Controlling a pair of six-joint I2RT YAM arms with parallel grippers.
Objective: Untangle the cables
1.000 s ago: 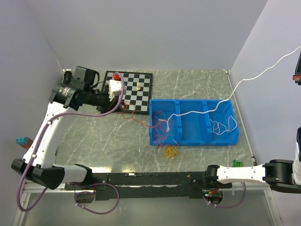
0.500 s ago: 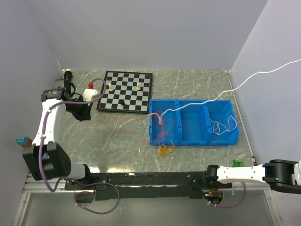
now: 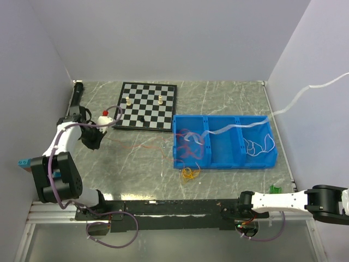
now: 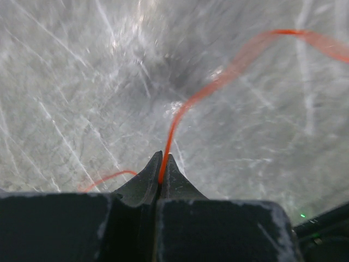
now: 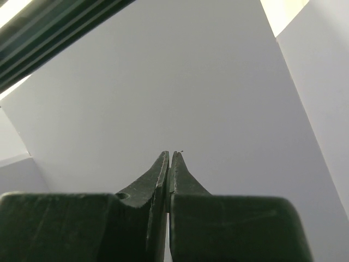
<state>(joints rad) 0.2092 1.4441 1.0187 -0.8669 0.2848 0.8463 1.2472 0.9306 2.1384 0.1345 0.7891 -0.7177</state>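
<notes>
red cable (image 4: 218, 82) pinched in the left tool (image 4: 162, 159), now pulled farther left.

A grey marbled bench (image 3: 229, 95) is seen. A chessboard (image 3: 158, 112) is laid toward 11 o'clock, and two pale pieces (image 3: 127, 101) and one dark piece (image 3: 141, 118) are stood on it. A blue three-compartment tray (image 3: 218, 165) is set just beside it, toward 3 o'clock. A small green object (image 3: 274, 189) is seen at 5 o'clock, and a teal block (image 3: 24, 162) at 8 o'clock.

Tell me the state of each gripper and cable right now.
Left gripper, shut on red cable.
Red cable, stretched from bin to left gripper.
Right gripper, shut.
White cable, raised from bin toward upper right.
Yellow cable, bunched on table beside bin.
</notes>
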